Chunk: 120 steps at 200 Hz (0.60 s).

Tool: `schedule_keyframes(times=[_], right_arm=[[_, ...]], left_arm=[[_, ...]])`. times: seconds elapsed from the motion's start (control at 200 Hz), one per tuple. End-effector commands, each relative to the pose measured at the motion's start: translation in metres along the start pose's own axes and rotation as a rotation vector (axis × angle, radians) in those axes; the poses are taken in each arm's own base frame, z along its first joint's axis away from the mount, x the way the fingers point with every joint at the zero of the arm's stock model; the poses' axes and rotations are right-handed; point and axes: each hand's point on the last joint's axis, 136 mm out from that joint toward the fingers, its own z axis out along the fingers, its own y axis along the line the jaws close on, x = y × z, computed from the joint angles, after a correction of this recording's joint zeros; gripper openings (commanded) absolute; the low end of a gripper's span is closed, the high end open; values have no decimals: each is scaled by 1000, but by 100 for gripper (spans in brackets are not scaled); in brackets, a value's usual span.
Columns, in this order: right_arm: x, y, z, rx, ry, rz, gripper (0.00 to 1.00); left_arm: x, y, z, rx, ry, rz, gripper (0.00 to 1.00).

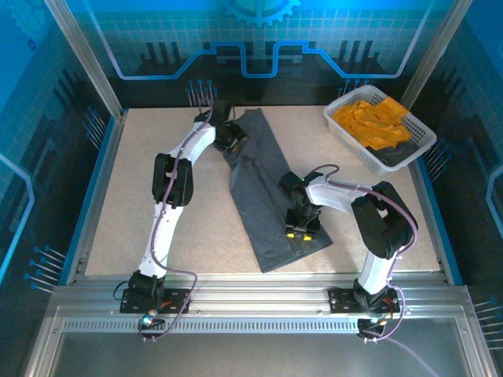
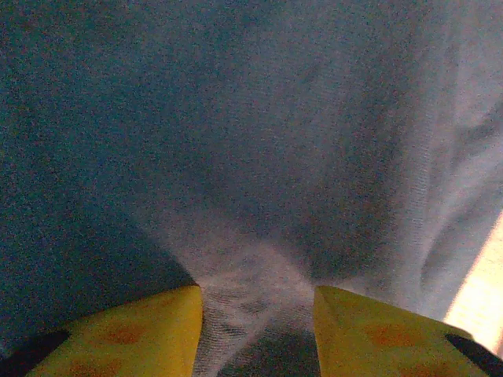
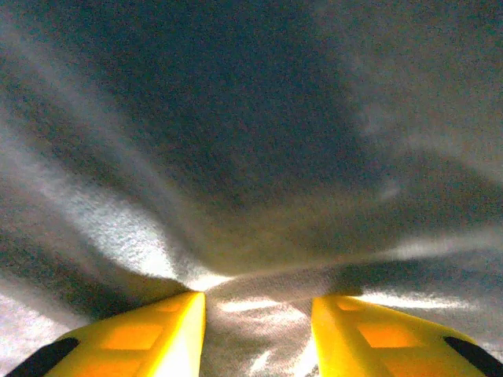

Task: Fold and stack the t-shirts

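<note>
You have no words, numbers or brand names to read anywhere. The one sign is a blue gear outline (image 1: 262,9) on the back wall (image 1: 157,31), far beyond the fingers of the left gripper (image 1: 233,140); it bears no letters. Blue circuit-like lines (image 1: 259,63) run under it, also without writing. The yellow fingers (image 2: 134,334) carry plain orange patches, no print.

Bare table (image 1: 130,196) left of grey t-shirt (image 1: 263,200), basket (image 1: 350,141) blocking far-right corner
</note>
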Motion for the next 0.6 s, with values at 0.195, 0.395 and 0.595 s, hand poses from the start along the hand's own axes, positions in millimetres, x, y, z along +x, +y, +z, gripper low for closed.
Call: schedule_keyframes(times=[0.195,0.395,0.595], right_arm=[[-2,53,-25,-199,19,145,47],[-7,17,-70,-203,-95,139,53],[-15,-50,-84,-171,-188,30,54]], left_arm=[[-22,-75,-3,269,-70,115,53],[-17,-100,-112,205,-235,203,66],[97,-3,-159,49,3,37,62]])
